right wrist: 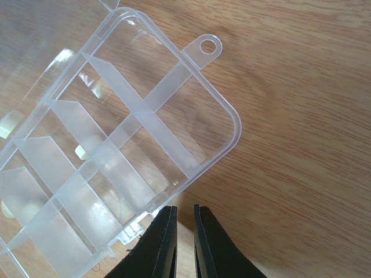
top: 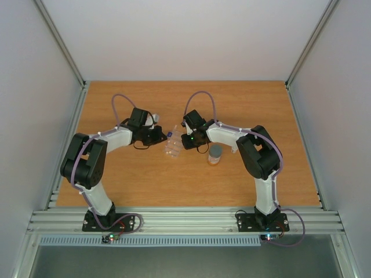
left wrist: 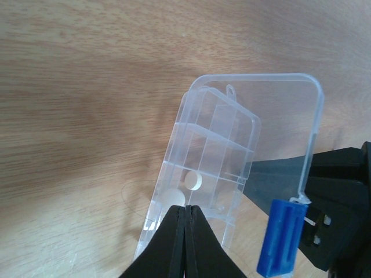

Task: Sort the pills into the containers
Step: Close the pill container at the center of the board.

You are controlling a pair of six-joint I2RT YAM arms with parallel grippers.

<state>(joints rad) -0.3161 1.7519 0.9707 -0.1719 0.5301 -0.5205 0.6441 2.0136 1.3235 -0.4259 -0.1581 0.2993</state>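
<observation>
Here, from above, both arms are meeting at the pill box [top: 172, 145] mid-table; at the left wrist, the closed left gripper [left wrist: 185, 208] is hovering over white pills [left wrist: 193, 180] in its cells; at the right wrist, the right gripper [right wrist: 184, 209] is beside the box's edge, with nothing visible between its fingers.

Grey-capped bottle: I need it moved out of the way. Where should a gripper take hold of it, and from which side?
Probably the grey cap, from straight above: the bottle stands upright and its round cap suits a two-finger pinch. The right arm crowds its far side, so a side approach looks best from the near side.
</observation>
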